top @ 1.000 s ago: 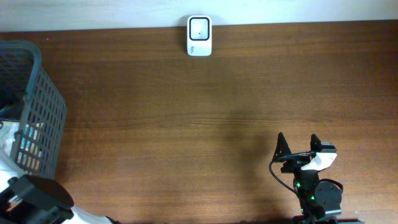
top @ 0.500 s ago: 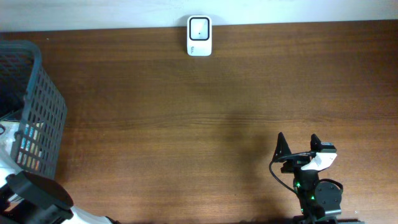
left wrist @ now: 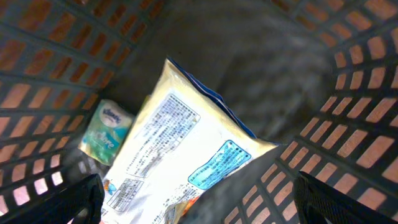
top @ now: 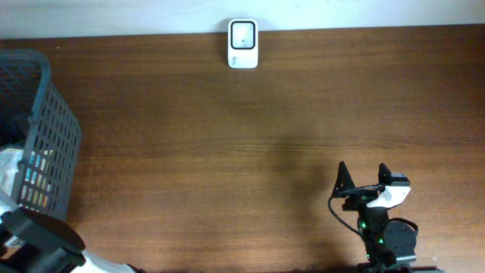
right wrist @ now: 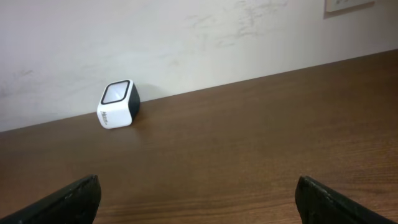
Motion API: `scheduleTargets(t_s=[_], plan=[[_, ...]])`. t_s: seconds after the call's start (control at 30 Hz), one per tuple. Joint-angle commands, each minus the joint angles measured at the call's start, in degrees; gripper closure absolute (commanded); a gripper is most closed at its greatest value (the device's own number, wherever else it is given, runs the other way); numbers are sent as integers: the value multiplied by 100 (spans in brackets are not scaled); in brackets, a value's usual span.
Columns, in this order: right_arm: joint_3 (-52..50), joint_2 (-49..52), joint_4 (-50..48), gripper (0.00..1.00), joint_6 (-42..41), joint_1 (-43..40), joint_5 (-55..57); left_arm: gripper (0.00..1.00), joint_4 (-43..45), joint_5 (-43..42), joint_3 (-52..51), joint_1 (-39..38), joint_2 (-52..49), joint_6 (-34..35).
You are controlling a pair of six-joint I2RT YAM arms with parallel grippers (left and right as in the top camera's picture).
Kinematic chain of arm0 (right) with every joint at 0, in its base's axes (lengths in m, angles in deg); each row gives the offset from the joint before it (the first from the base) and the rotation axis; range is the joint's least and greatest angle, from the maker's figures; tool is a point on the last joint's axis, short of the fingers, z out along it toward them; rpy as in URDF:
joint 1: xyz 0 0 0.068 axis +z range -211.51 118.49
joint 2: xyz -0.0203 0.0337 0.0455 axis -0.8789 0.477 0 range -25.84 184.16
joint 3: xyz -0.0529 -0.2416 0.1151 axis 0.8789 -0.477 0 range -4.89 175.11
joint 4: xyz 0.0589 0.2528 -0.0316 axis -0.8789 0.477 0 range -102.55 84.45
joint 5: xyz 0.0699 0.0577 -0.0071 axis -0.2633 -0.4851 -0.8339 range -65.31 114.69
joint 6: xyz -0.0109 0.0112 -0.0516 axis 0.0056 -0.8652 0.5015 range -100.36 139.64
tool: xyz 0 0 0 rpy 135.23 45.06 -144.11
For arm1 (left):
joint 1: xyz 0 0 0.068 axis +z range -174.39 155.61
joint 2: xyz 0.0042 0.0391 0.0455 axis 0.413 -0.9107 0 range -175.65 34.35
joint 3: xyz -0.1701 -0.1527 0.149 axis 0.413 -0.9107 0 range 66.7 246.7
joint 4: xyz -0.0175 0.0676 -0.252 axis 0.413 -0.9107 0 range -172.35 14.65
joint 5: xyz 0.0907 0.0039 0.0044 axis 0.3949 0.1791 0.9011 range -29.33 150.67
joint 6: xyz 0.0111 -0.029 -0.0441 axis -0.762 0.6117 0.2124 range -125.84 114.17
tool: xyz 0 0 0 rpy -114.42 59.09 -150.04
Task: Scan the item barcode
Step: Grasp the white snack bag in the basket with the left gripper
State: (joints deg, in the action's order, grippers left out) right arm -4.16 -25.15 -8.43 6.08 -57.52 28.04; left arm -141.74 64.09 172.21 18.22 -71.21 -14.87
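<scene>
Left gripper (left wrist: 199,202) spread wide, nothing held, above yellow packet (left wrist: 186,149) lying in grey basket (left wrist: 348,93), centre of wrist frame. Right gripper (top: 364,176) wide, empty, lower right of overhead frame; scanner (top: 242,44) top centre

We see the left arm's dark link (top: 42,241) has slid a little higher and further left in the overhead view. It now sits slightly farther over the basket (top: 45,136) that surrounds the left hand (left wrist: 199,205).
</scene>
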Motion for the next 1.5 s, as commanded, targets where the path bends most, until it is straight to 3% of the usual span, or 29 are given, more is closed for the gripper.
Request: scheduleTargets(t_s=[0.0, 0.17, 0.3, 0.9, 1.17, 1.27, 1.47], plan=[[-42, -37, 22, 1, -44, -26, -11, 6, -55, -46, -55, 35, -380, -271], [-42, -37, 22, 1, -44, -26, -11, 0, 127, -44, -55, 109, -708, -837], [-42, -37, 22, 1, -44, -26, -11, 1, 186, -48, -55, 118, -1008, -1126], [-42, -37, 22, 1, -44, -26, -11, 4, 129, 243, -186, 151, -1661, -1145], [-42, -37, 22, 1, -44, -26, -11, 1, -160, 177, 850, 144, -1318, -1141], [-42, -37, 22, 1, -44, -26, -11, 1, -520, 199, 774, 184, -1257, -1143], [-42, -37, 22, 1, -44, -26, -11, 1, -404, 251, 22, 297, -1261, -1145]])
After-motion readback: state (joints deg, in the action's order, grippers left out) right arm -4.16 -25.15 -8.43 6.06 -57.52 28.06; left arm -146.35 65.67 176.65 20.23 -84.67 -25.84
